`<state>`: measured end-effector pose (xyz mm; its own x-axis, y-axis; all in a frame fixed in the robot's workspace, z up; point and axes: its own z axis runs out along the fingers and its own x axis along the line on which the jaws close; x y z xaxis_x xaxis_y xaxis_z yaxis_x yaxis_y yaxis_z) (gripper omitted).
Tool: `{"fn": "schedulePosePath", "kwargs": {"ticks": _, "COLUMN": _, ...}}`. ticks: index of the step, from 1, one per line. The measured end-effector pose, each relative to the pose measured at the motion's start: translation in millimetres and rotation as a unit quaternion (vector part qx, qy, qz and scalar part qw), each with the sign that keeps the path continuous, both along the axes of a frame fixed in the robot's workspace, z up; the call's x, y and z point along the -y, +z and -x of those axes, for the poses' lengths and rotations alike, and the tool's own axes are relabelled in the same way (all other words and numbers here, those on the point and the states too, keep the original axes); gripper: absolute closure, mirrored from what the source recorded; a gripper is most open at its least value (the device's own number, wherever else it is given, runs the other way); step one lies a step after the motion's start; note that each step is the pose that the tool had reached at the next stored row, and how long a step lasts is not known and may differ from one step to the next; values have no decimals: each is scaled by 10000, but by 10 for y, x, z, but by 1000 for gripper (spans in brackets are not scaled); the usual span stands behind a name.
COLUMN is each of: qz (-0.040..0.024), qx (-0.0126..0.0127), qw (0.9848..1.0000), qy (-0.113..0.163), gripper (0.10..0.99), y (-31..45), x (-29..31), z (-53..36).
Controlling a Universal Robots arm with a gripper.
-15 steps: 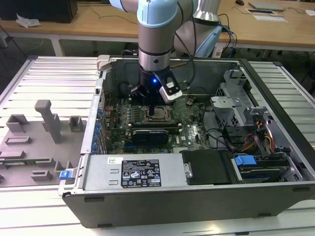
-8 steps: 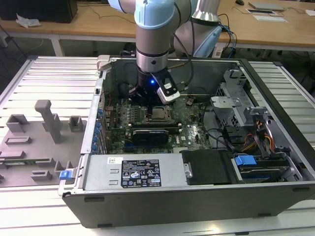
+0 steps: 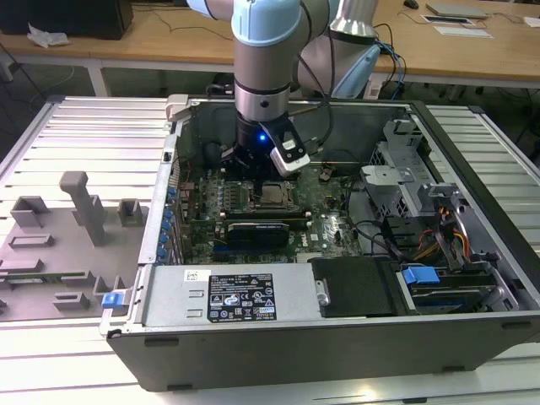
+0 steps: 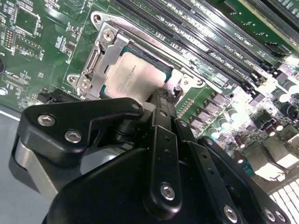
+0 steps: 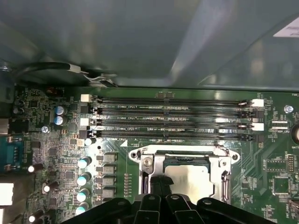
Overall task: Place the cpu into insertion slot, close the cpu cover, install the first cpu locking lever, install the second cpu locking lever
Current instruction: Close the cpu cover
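Item: the cpu (image 5: pixel 189 179) sits in the insertion slot (image 5: pixel 136 154), with the cpu cover (image 5: pixel 184 161) lowered over it; we judge both locking levers outstanding. The gripper (image 4: pixel 161 98), pressed together, rests at the insertion slot's edge; whether it pinches a lever we cannot tell

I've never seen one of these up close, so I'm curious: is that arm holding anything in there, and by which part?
It cannot be told. The gripper hangs right at the edge of the insertion slot, where the cpu lies framed by the cpu cover.
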<state>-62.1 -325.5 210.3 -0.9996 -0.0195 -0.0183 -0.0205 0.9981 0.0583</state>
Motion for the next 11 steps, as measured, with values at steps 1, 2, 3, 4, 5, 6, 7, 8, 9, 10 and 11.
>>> {"fn": "schedulePosePath", "kwargs": {"ticks": 1, "qz": 8, "qx": 0, "qw": 10000, "qy": 0, "gripper": 980, "y": 21, "x": 0, "z": 0}}
{"fn": "schedulePosePath", "kwargs": {"ticks": 2, "qz": 15, "qx": 0, "qw": 10000, "qy": 0, "gripper": 980, "y": 38, "x": 0, "z": 0}}
{"fn": "schedulePosePath", "kwargs": {"ticks": 3, "qz": 28, "qx": 0, "qw": 10000, "qy": 0, "gripper": 980, "y": 63, "x": 0, "z": 0}}
{"fn": "schedulePosePath", "kwargs": {"ticks": 4, "qz": 67, "qx": 0, "qw": 10000, "qy": -1, "gripper": 980, "y": 90, "x": 0, "z": 1}}
{"fn": "schedulePosePath", "kwargs": {"ticks": 5, "qz": 202, "qx": 1, "qw": 9998, "qy": -1, "gripper": 980, "y": 117, "x": 0, "z": 0}}
{"fn": "schedulePosePath", "kwargs": {"ticks": 6, "qz": 356, "qx": 1, "qw": 9994, "qy": -1, "gripper": 980, "y": 125, "x": 0, "z": -1}}
{"fn": "schedulePosePath", "kwargs": {"ticks": 7, "qz": 426, "qx": 1, "qw": 9991, "qy": 1, "gripper": 980, "y": 125, "x": 0, "z": -12}}
{"fn": "schedulePosePath", "kwargs": {"ticks": 8, "qz": 426, "qx": 0, "qw": 9991, "qy": -2, "gripper": 980, "y": 125, "x": 0, "z": -54}}
{"fn": "schedulePosePath", "kwargs": {"ticks": 9, "qz": 426, "qx": -2, "qw": 9991, "qy": -3, "gripper": 980, "y": 125, "x": 0, "z": -89}}
{"fn": "schedulePosePath", "kwargs": {"ticks": 10, "qz": 426, "qx": -6, "qw": 9991, "qy": -2, "gripper": 980, "y": 124, "x": 0, "z": -155}}
{"fn": "schedulePosePath", "kwargs": {"ticks": 11, "qz": 429, "qx": -11, "qw": 9991, "qy": -2, "gripper": 980, "y": 124, "x": -5, "z": -214}}
